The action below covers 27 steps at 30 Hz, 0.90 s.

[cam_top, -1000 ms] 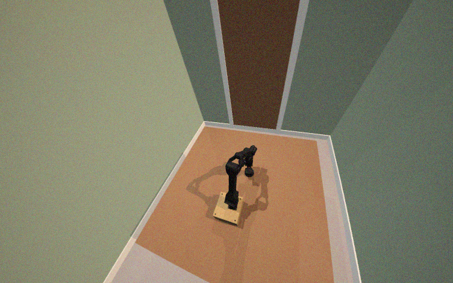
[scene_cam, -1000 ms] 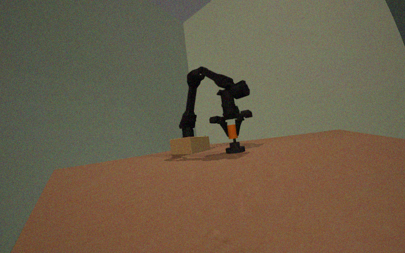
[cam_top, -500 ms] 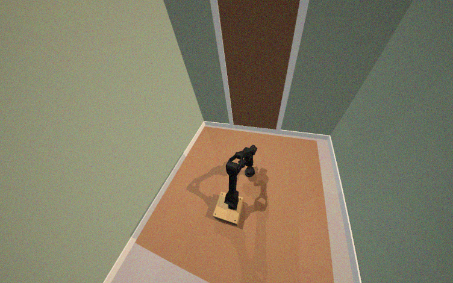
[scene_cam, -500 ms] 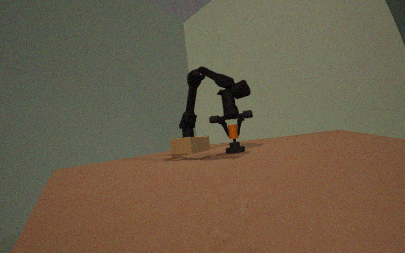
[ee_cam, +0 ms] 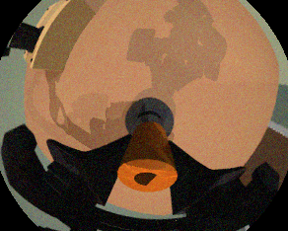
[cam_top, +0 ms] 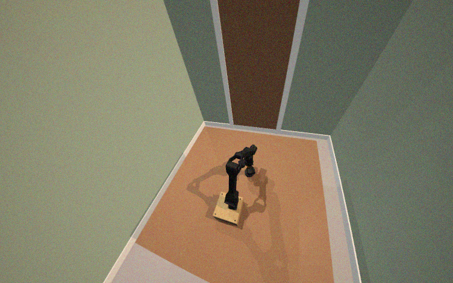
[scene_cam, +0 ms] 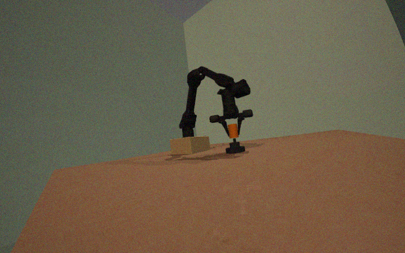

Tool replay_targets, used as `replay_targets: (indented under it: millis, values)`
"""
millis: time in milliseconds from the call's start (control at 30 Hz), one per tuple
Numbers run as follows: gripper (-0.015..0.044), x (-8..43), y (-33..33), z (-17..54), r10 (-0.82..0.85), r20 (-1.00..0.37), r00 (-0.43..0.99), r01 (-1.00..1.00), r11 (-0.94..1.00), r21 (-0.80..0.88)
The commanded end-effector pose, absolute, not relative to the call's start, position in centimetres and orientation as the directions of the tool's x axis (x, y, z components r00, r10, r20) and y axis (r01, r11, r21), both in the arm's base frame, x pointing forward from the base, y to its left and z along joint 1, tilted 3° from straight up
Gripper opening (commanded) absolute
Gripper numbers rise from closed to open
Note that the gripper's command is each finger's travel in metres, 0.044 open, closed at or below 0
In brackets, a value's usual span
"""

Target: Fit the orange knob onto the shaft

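Note:
The orange knob (scene_cam: 232,131) (ee_cam: 148,148) is held upright, tilted slightly, between the fingers of my gripper (scene_cam: 234,133), which is shut on it. In the wrist view the D-shaped hole shows in the knob's near end. The round dark pedestal (cam_top: 249,172) (scene_cam: 235,148) (ee_cam: 133,118) stands on the floor right below the knob. In the exterior view a short length of the dark shaft (scene_cam: 234,140) shows between the knob's lower end and the pedestal. Whether the shaft's tip is inside the hole cannot be told. The shaft's flat side is hidden.
The arm's pale wooden base block (cam_top: 226,212) (scene_cam: 200,145) (ee_cam: 64,39) stands to one side of the pedestal. The arm arches over from it. Shadows of the arm lie on the orange-brown surface (cam_top: 291,211) (scene_cam: 216,201). Walls and a brown door (cam_top: 256,63) stand beyond.

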State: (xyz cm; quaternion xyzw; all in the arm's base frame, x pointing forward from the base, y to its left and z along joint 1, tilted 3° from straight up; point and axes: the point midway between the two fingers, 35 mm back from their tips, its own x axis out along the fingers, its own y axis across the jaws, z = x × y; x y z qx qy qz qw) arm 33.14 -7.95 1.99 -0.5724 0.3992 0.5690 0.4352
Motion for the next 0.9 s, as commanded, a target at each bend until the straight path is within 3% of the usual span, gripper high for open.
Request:
replay_targets:
  millis: [0, 133, 867]
  values:
    - [0.0, 33.07, -7.94, 2.07, 0.039, -0.999, 0.033, -0.927, -0.371, -0.045]
    - [0.0, 32.83, -7.9, 1.8, 0.039, -0.999, 0.033, -0.876, -0.48, -0.048]
    - [0.0, 32.95, -7.93, 2.1, 0.039, -0.999, 0.033, -0.862, -0.505, -0.048]
